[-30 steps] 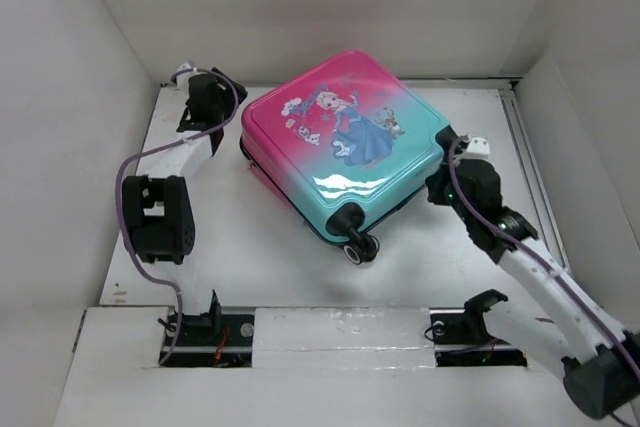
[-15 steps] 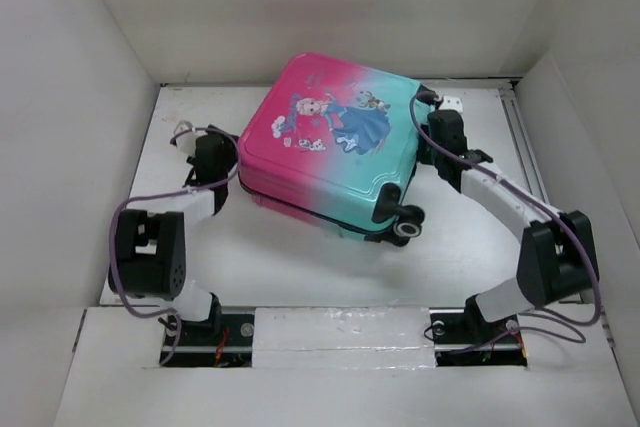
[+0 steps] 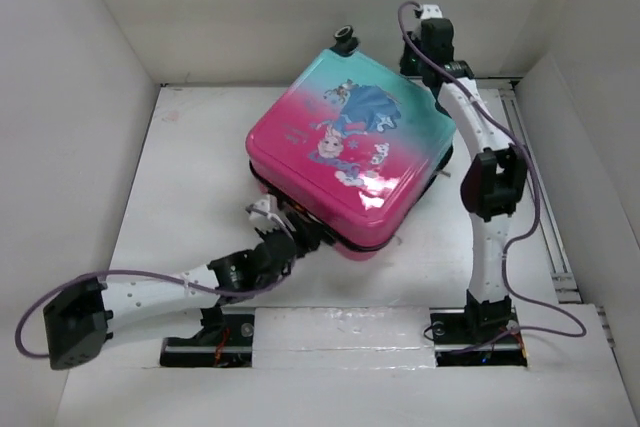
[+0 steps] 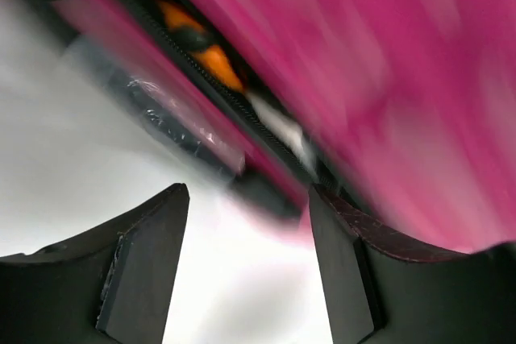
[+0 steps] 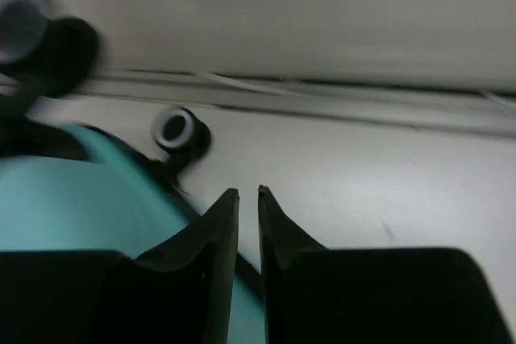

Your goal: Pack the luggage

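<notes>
Two pincers: the left pincer (image 4: 246, 199) gapes at the pink 7 o'clock corner of the luggage (image 3: 345, 147), lying central on the tabletop (image 3: 190, 177); the right pincer (image 5: 247, 192), pinched together, sits at 1 o'clock. Stiff and glossy, it likely slips; the zip seam (image 4: 242, 110) seems grippable.

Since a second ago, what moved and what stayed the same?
The luggage spun about a quarter turn: its wheels went from the near side to the back wall, and the pink end is now nearest. The left gripper swung from the far left to the pink near corner, open. The right gripper reached to the far teal end, shut. The luggage is still picture-side up on the table.
</notes>
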Action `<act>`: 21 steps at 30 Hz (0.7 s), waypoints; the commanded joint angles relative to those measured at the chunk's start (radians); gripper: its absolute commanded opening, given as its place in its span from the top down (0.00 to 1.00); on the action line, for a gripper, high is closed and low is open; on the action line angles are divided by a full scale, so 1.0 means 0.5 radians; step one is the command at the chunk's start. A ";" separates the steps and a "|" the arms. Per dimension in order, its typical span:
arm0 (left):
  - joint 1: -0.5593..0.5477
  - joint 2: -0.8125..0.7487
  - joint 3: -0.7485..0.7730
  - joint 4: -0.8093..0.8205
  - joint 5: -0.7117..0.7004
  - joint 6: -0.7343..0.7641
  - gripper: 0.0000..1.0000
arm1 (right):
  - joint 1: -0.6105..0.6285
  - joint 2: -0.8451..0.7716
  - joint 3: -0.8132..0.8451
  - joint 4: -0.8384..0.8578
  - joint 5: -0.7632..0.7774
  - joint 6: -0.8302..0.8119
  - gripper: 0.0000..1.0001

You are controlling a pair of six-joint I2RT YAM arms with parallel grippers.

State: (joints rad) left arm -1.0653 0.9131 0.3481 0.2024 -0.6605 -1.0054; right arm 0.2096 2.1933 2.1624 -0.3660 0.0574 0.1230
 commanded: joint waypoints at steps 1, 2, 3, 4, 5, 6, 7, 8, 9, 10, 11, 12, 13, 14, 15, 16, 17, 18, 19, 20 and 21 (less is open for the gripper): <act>-0.357 -0.050 0.067 -0.119 -0.004 -0.253 0.43 | 0.345 0.046 0.752 -0.504 -0.710 0.070 0.76; -0.421 -0.050 0.110 -0.283 -0.068 -0.284 0.42 | 0.345 0.025 0.795 -0.504 -0.734 0.070 0.68; -0.422 -0.050 0.156 -0.352 -0.175 -0.305 0.40 | 0.345 -0.030 0.714 -0.456 -0.768 0.070 0.60; -0.440 -0.050 0.239 -0.413 -0.210 -0.306 0.40 | 0.345 -0.103 0.625 -0.407 -0.768 0.070 0.53; -0.440 -0.050 0.276 -0.466 -0.252 -0.306 0.40 | 0.345 -0.292 0.515 -0.351 -0.790 0.070 0.40; -0.440 -0.050 0.304 -0.506 -0.320 -0.236 0.40 | 0.345 -0.400 0.392 -0.226 -0.790 0.070 0.35; -0.440 -0.071 0.322 -0.506 -0.345 -0.196 0.40 | 0.345 -0.508 0.145 -0.174 -0.790 0.070 0.33; -0.440 -0.071 0.350 -0.506 -0.369 -0.165 0.40 | 0.345 -0.721 0.027 -0.143 -0.790 0.070 0.31; -0.440 -0.093 0.350 -0.506 -0.369 -0.101 0.40 | 0.345 -0.842 -0.108 -0.063 -0.741 0.070 0.31; -0.440 -0.093 0.350 -0.482 -0.369 -0.064 0.44 | 0.345 -0.977 -0.474 0.010 -0.722 0.070 0.31; -0.440 -0.093 0.350 -0.454 -0.330 -0.033 0.49 | 0.345 -1.121 -0.693 0.090 -0.704 0.070 0.38; -0.440 -0.093 0.332 -0.427 -0.293 -0.002 0.56 | 0.345 -1.438 -0.926 0.191 -0.683 0.106 0.44; -0.440 -0.093 0.332 -0.405 -0.226 0.022 0.62 | 0.366 -1.605 -1.165 0.380 -0.588 0.134 0.51; -0.440 -0.093 0.307 -0.405 -0.192 0.023 0.69 | 0.384 -1.768 -1.596 0.443 -0.508 0.159 0.59; -0.440 -0.065 0.307 -0.444 -0.164 0.023 0.89 | 0.385 -2.067 -1.774 0.468 -0.404 0.189 0.71; -0.498 -0.047 0.286 -0.514 -0.164 0.001 0.96 | 0.403 -2.204 -1.933 0.468 -0.303 0.238 0.77; -0.547 -0.047 0.286 -0.515 -0.185 0.001 1.00 | 0.403 -2.321 -2.187 0.468 -0.111 0.260 0.81; -0.605 -0.047 0.261 -0.515 -0.213 0.019 1.00 | 0.403 -2.422 -2.265 0.404 0.010 0.284 0.83; -0.667 -0.022 0.261 -0.515 -0.237 0.068 1.00 | 0.376 -2.584 -2.324 0.331 0.129 0.339 0.91; -0.792 0.017 0.261 -0.473 -0.268 0.111 1.00 | 0.333 -2.652 -2.373 0.209 0.343 0.382 0.96; -0.833 0.048 0.261 -0.436 -0.268 0.175 1.00 | 0.299 -2.711 -2.471 0.189 0.406 0.425 0.99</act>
State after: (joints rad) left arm -1.4105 0.9077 0.4847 -0.0250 -0.7689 -0.9901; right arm 0.3935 0.8783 1.0039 -0.2550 0.0109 0.2562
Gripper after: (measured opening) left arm 0.003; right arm 0.026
